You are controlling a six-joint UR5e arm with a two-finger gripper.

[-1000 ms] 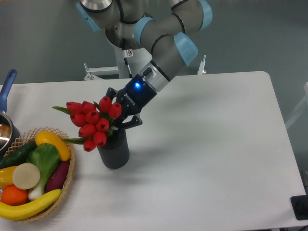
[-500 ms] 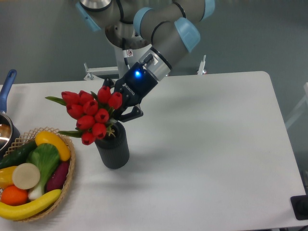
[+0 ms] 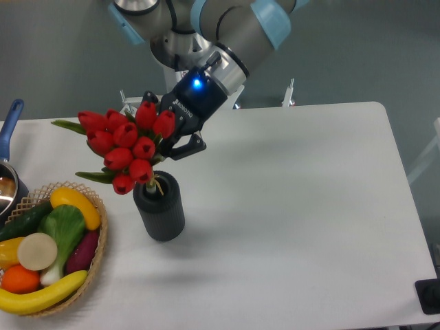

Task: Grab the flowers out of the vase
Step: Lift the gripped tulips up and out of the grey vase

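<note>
Task mostly done, not finished. The claw (image 3: pixel 167 132), left of centre in the upper half of the frame, is pinching the flowers (image 3: pixel 127 148) at the right side of the bunch, among the leaves just under the red buds. The bunch hangs tilted, buds fanned toward the upper left, directly above the vase (image 3: pixel 159 206). The vase stands upright on the white counter (image 3: pixel 295 206), left of centre.

Remaining: stem ends not yet clear. A pale bit of stem shows at the vase mouth, so the lowest tips look to be at or just inside the rim. More lift is needed before the flowers are free, and the vase could tip if the stems drag.

Hard to make out:
- Claw tips buried behind buds and leaves; only the dark outer finger links show. Contact point on the stems not visible.
- Stems between bunch and vase mostly hidden by the lower buds; probably a short stretch, cannot confirm.
- Arm (image 3: pixel 227 27) cut off at the top edge.
- Wicker basket (image 3: pixel 97 258) of toy fruit and vegetables cut off at lower left; a pot (image 3: pixel 8 180) with a blue handle cropped at the left edge.
</note>
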